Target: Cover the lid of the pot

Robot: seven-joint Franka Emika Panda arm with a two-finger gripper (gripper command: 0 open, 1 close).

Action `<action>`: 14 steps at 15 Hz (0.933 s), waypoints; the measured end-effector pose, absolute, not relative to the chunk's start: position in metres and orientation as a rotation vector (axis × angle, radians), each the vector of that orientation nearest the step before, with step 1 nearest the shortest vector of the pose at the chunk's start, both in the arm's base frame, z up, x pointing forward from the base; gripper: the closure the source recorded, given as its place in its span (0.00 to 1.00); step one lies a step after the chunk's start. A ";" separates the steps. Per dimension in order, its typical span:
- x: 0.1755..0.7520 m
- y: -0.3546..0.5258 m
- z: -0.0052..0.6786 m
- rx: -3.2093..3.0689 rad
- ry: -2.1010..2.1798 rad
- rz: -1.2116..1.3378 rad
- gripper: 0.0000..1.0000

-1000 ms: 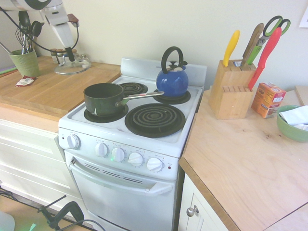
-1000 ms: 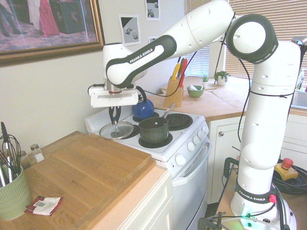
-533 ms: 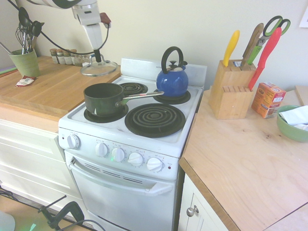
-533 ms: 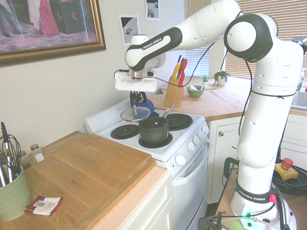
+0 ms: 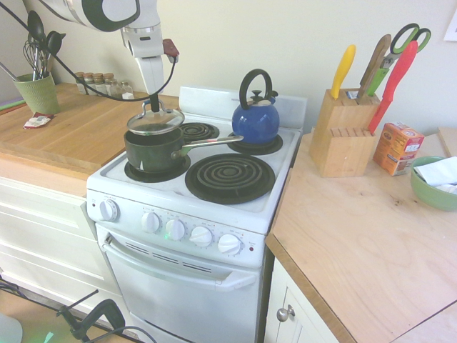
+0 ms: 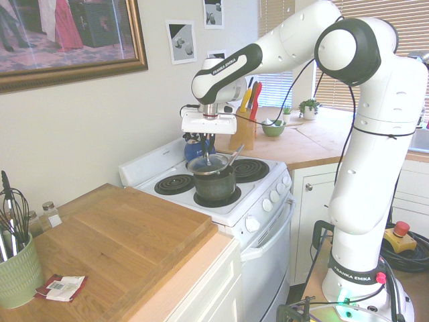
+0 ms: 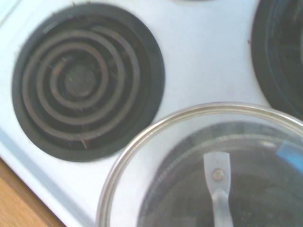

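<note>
Gripping the lid (image 5: 155, 121) above the pot (image 5: 153, 148), end effector (image 5: 154, 106) beside blue kettle (image 5: 255, 117).

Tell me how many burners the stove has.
4: front one under the pot, large front one bare, small rear one bare, rear one under the blue kettle.

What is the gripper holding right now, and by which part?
The gripper holds the lid, shut on its metal loop handle, with the lid hanging just above the pot.
</note>
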State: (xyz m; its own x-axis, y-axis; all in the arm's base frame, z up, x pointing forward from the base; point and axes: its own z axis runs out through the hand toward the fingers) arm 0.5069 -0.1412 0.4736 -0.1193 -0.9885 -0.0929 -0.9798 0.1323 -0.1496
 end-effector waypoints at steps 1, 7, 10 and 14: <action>0.504 -0.141 0.473 -1.962 2.232 -0.073 1.00; 0.493 -0.138 0.453 -1.966 2.233 -0.069 1.00; 0.494 -0.139 0.454 -1.961 2.231 -0.082 1.00; 0.499 -0.140 0.472 -1.950 2.212 -0.131 1.00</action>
State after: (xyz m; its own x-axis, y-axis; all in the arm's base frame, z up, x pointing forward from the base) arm 0.4989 -0.1405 0.4723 -0.1169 -0.9896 -0.0836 -0.9729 0.1310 -0.1904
